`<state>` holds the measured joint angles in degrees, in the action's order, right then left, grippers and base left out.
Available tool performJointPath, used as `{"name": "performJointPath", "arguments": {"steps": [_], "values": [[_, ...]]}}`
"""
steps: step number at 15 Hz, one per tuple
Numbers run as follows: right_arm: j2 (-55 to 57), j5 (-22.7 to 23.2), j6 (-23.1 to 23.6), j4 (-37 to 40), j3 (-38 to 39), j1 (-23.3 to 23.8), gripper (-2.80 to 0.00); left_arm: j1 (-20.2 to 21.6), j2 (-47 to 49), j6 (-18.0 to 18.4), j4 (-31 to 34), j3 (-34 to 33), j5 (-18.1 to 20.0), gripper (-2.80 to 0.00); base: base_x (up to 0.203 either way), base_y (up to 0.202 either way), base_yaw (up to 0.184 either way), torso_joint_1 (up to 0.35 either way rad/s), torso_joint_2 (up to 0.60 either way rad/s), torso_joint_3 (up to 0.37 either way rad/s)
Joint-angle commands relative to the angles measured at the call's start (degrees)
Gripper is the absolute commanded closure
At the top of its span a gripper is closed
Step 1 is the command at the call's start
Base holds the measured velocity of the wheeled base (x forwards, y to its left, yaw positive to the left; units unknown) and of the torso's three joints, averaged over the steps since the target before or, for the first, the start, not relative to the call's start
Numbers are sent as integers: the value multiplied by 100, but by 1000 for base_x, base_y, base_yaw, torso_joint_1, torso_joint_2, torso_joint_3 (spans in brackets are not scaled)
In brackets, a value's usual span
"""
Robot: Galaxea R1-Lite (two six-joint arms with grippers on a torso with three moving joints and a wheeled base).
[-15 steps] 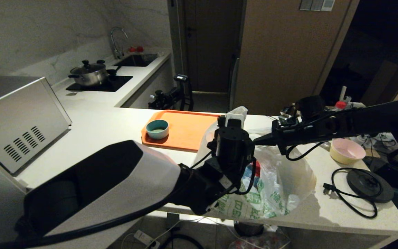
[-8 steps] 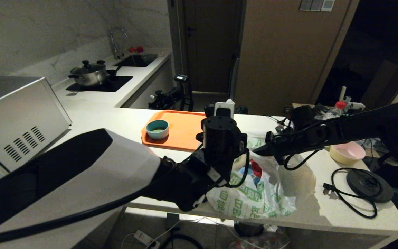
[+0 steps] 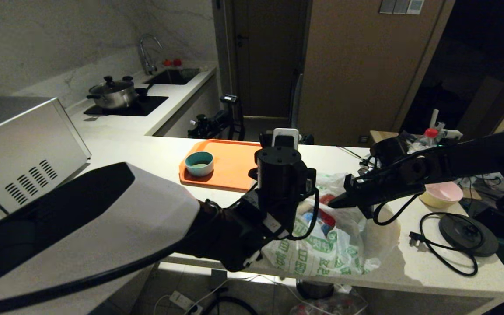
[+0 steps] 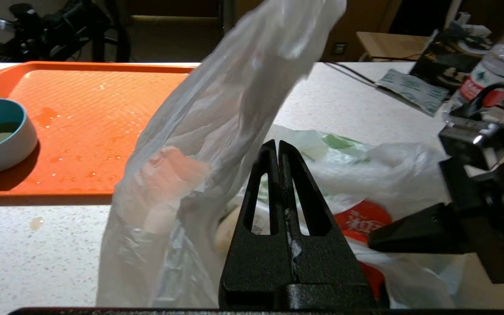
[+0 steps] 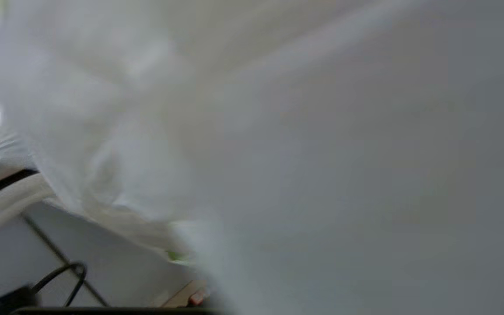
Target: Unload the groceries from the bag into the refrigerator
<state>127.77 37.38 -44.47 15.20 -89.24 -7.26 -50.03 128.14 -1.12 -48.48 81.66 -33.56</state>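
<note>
My left gripper [image 4: 278, 146] is clenched, its black fingers pressed flat together with a strip of the bag [image 4: 217, 131] rising just beside them; I cannot tell whether any plastic is pinched between the tips. My right gripper [image 3: 335, 202] is clenched too, its pointed tip at the bag's [image 3: 330, 240] top on the side toward the counter's right end. From my right wrist, blurred white plastic fills almost everything and my own fingers do not show.

The bag sits at the counter's [image 3: 138, 157] near edge, just right of the orange tray [image 3: 234, 164], mouth slack. Inside it I can see groceries: a red-topped item [image 4: 361, 216] and a pale lump [image 4: 225, 229] close to my left fingers. The fridge is not in view.

A teal bowl [image 3: 199, 163] stands on the tray's left part. Toward the counter's right end sit a pink bowl [image 3: 440, 194] and a black cable [image 3: 440, 245].
</note>
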Motion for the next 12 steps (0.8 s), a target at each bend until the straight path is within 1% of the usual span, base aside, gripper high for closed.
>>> {"name": "performJointPath", "arguments": {"steps": [1, 7, 9, 12], "values": [[-40, -56, -12, 11, 132, 39, 0, -25, -74, -2, -30, -66, -28, 0, 0, 0, 0, 0, 0, 0], [-185, -66, 55, -8, 376, 623, 0, -35, -67, -2, -206, -212, -17, 0, 0, 0, 0, 0, 0, 0], [-294, -66, 232, -7, 523, 719, 0, -104, -22, -2, -206, -196, -10, 0, 0, 0, 0, 0, 0, 0], [-432, -71, 279, -8, 761, 767, 0, -155, -17, -11, -221, -202, -10, 0, 0, 0, 0, 0, 0, 0]]}}
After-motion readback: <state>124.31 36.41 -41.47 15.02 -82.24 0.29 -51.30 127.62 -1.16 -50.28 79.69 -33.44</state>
